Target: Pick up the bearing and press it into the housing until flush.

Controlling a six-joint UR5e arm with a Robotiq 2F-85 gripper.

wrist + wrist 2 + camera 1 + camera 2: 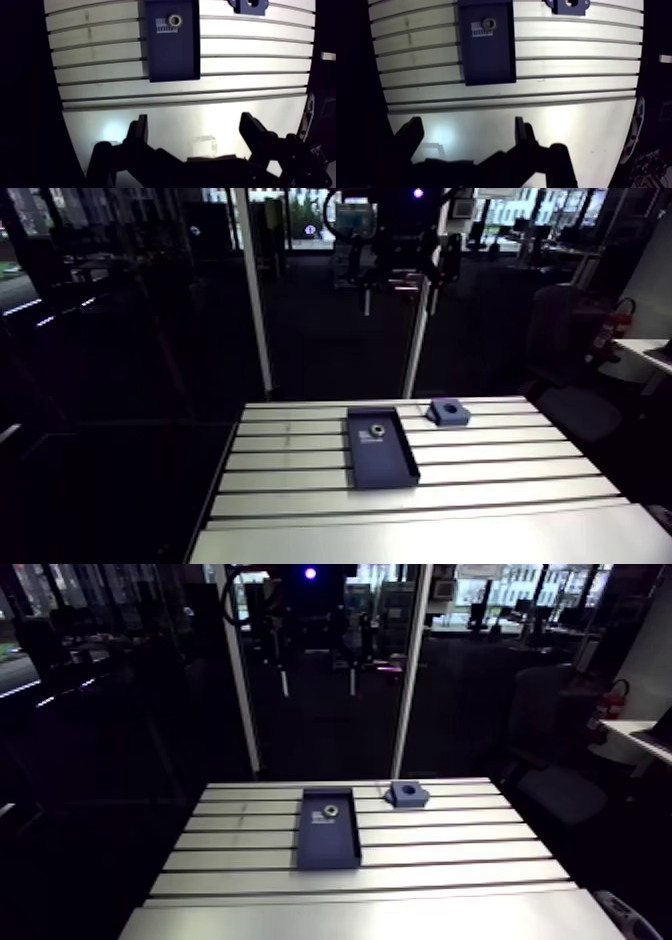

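Observation:
A small metal ring, the bearing [175, 20], lies at the far end of a flat dark-blue tray [172, 57], next to a white label. The housing [249, 5], a blue block with a round bore on top, stands on the table just beyond and to one side of the tray [385, 463]; in the arm view the housing [449, 412] is right of the bearing [377, 430]. My gripper [195, 129] hangs high over the near, smooth part of the table, well short of the tray. Its fingers are open and wide apart, with nothing between them.
The slotted aluminium table [480, 488] has long grooves running across it and a smooth plate along its near edge. Two white upright posts [255, 298] rise just behind the far edge. Beyond the table's sides it is dark.

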